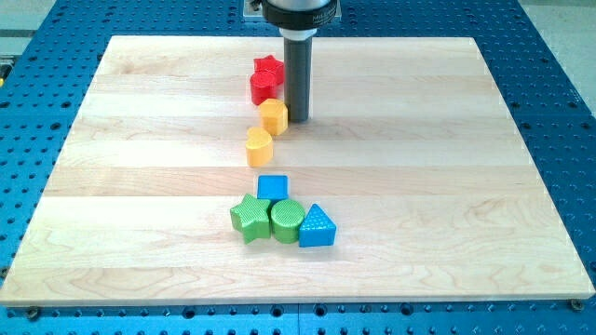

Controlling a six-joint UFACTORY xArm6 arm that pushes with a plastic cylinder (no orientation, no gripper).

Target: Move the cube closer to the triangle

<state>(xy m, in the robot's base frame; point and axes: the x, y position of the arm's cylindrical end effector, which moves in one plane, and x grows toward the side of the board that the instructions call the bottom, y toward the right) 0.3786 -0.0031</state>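
Observation:
The blue cube (273,187) sits on the wooden board (447,186) just above the green star (250,218) and green cylinder (286,221). The blue triangle (317,226) lies at the cube's lower right, touching the green cylinder; a small gap separates it from the cube. My tip (298,118) is the lower end of the dark rod, near the view's top centre. It stands right beside the yellow hexagon (274,116), well above the cube.
A red star (268,68) and a red block (263,88) sit left of the rod. A yellow heart-like block (259,146) lies below the yellow hexagon. The board rests on a blue perforated table (559,112).

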